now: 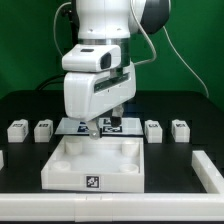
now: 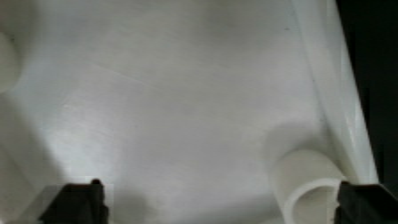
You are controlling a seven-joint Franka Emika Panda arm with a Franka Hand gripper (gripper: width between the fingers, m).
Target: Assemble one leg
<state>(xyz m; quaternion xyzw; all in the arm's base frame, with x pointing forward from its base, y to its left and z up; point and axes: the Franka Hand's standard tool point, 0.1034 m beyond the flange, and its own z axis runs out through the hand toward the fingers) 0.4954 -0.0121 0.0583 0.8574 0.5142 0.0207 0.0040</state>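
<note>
Pincer (image 1: 93, 129): spread wide, empty, low above rear of white tabletop (image 1: 70, 170). Legs (image 1: 43, 128): four, rowed on black table (image 1: 25, 150), two either side.

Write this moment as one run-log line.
arm: over tabletop | jaws: open, empty | legs: four loose on table, two each side | leg attached: none

I read this as a robotics lab: a black worktop (image 1: 25, 150) around the white tabletop, a marker board (image 1: 125, 127) just beyond it, plain green backdrop (image 1: 25, 45) farther back.
</note>
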